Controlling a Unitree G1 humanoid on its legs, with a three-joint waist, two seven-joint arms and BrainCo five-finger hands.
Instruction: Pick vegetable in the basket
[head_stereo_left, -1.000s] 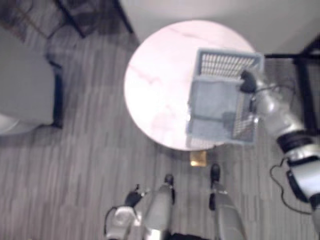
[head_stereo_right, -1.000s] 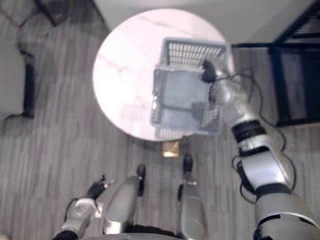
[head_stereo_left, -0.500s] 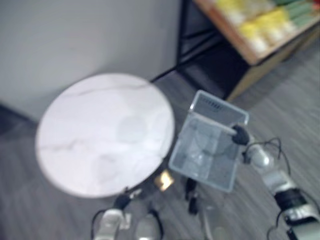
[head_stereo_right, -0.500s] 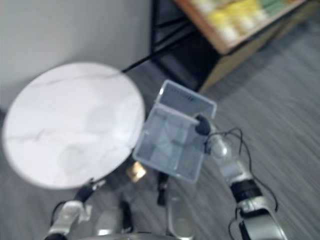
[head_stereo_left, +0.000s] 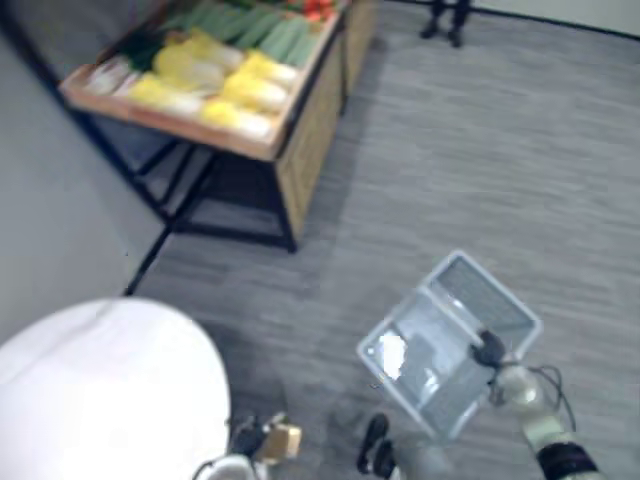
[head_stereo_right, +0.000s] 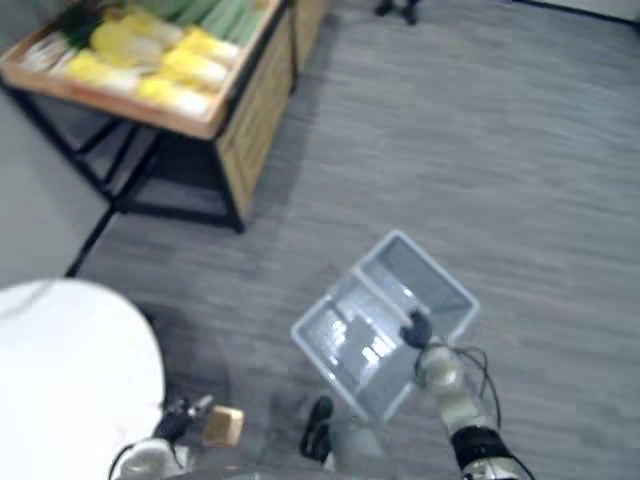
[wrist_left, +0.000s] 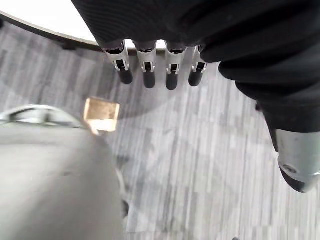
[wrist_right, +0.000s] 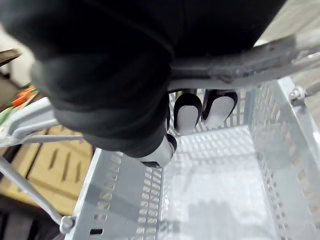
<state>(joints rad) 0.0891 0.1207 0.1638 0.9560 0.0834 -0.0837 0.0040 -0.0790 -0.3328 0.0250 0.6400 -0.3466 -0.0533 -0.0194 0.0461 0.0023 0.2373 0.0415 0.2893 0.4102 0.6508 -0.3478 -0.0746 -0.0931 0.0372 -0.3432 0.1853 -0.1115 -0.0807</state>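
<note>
Vegetables first: yellow and green produce piled on the wooden produce stand at the far left, none picked yet. The basket hangs over the floor at the near right, well apart from that stand, and it looks tilted. Its mesh bottom is bare in the right wrist view.

The right hand carries it, fingers curled under the handle in a hook grip. The left hand hangs low by the white round desk at the near left, fingers straight, holding nothing.

Risks from here, as I read it: the basket pivots freely on that handle, so a quick approach could swing it into the stand's corner. A tilted basket could also let the first vegetable roll out. The pick falls to the free left hand, and the heaped produce could tumble if it's nudged.
</note>
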